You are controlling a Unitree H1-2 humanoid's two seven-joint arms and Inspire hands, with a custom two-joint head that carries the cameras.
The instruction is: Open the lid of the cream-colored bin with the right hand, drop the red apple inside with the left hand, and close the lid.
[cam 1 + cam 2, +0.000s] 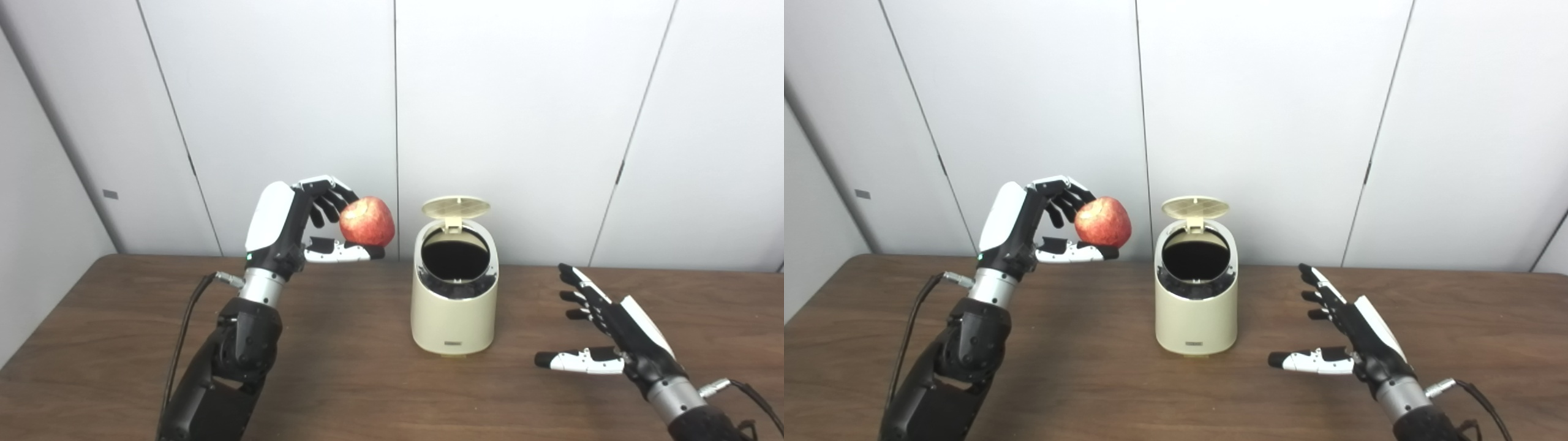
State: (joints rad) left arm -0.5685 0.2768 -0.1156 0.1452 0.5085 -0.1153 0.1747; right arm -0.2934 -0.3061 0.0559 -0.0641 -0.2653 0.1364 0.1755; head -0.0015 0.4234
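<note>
Left eye view, red apple (pixel 367 221) held in left robot hand (pixel 306 226), raised left of open bin (pixel 454 306)

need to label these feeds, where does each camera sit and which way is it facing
Left eye view: on the head, left of its twin, facing forward and down at the table; both arms enter from the bottom.
Right eye view: beside it, facing the same way; the scene sits further left in the picture.
Shared: left robot hand holding the apple, open-lidded bin, empty right robot hand.
</note>
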